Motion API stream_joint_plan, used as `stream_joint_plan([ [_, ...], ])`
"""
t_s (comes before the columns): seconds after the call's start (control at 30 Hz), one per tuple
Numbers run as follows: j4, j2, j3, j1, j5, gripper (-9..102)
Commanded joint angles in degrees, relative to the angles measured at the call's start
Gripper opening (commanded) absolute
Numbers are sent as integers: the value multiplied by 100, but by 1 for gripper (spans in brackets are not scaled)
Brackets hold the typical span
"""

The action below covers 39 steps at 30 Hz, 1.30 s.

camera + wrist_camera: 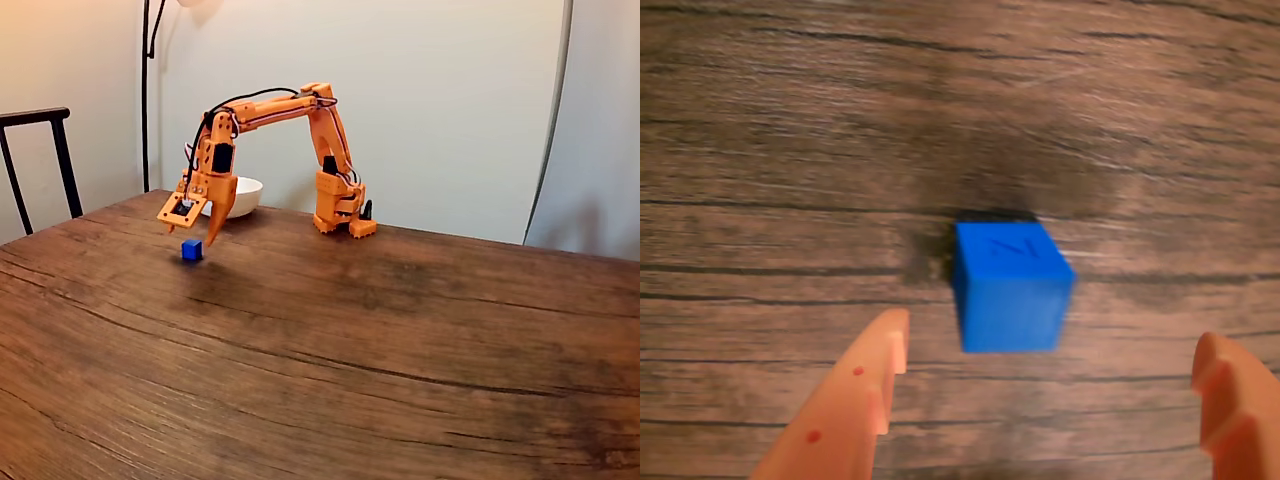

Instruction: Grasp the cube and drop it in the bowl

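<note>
Resting on the dark wood-grain table (400,350), the small blue cube (192,250) is seen in the fixed view directly beneath the orange gripper (195,232), which is held just above it, while the white bowl (240,195) is placed further back, behind the gripper and near the arm's base (343,222). In the wrist view the cube (1010,287) is shown untouched on the table, slightly blurred, with a faint mark on its top face, and the two orange fingers (855,400) are spread wide apart with nothing gripped, the cube lying just beyond their tips.
</note>
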Motion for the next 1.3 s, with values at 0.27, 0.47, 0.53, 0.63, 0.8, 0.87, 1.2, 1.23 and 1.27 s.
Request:
stream_joint_plan([
  [0.27,-132,26,9,-79,53,39],
  [0.47,-123,-220,-53,-105,53,39],
  [0.53,-132,-431,-88,-132,53,39],
  [0.63,-79,-642,-211,-211,44,39],
  [0.8,-62,-729,-439,-193,44,39],
  [0.87,-53,-729,-413,-185,53,39],
  [1.2,26,-747,-237,-149,53,40],
  [1.23,26,-747,-237,-158,53,37],
  [1.27,26,-747,-237,-158,53,34],
])
